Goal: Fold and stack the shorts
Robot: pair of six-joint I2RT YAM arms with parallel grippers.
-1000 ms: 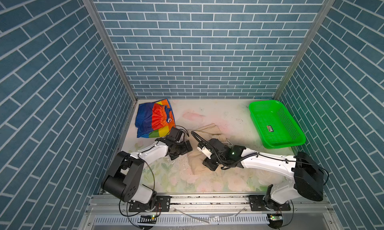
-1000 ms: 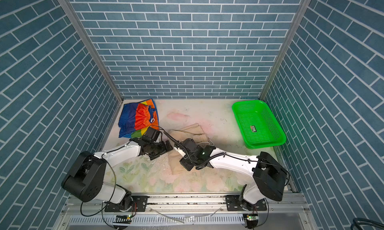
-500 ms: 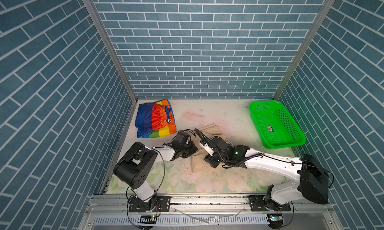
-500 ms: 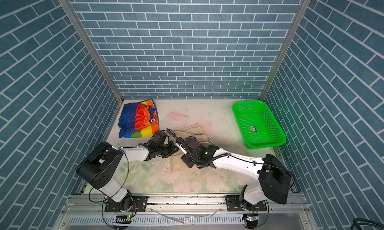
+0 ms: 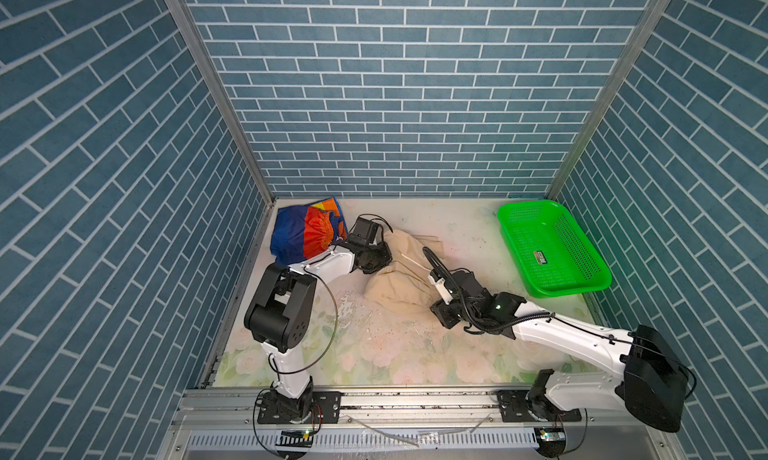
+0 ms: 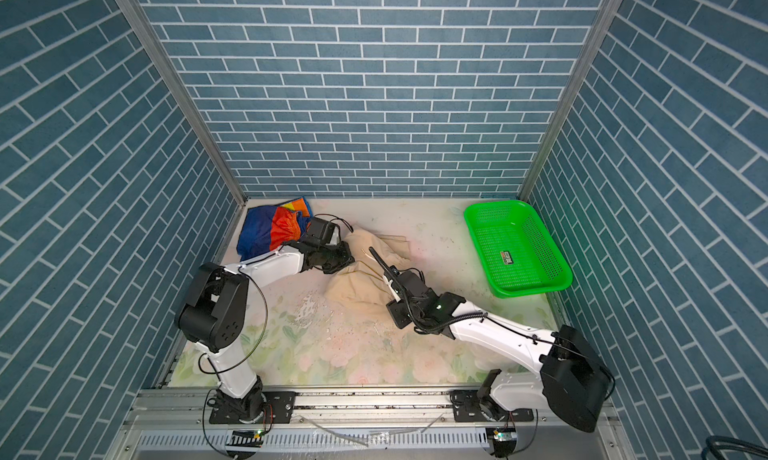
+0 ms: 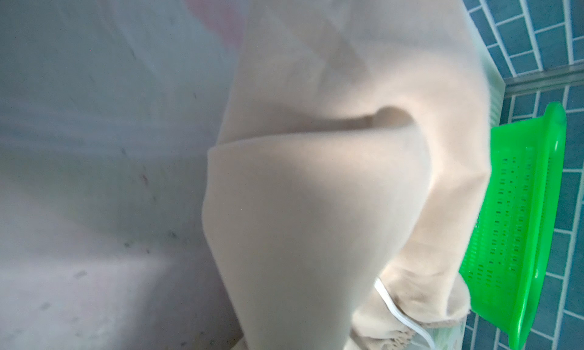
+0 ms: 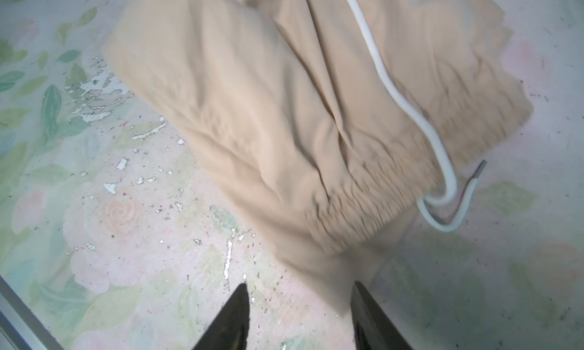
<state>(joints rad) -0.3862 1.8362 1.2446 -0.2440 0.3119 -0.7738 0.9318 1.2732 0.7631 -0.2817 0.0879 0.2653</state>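
Left claw (image 5: pixel 374 265) clamps the upper-left edge of the beige shorts (image 5: pixel 399 287), seemingly to fold them; right claw (image 8: pixel 298 288), half open, hovers by the waistband (image 8: pixel 363 206)

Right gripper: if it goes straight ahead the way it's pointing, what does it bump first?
Most likely the beige shorts: their near edge lies just ahead of the open right gripper. It also tilts down, so it might touch the table first; depth is unclear.
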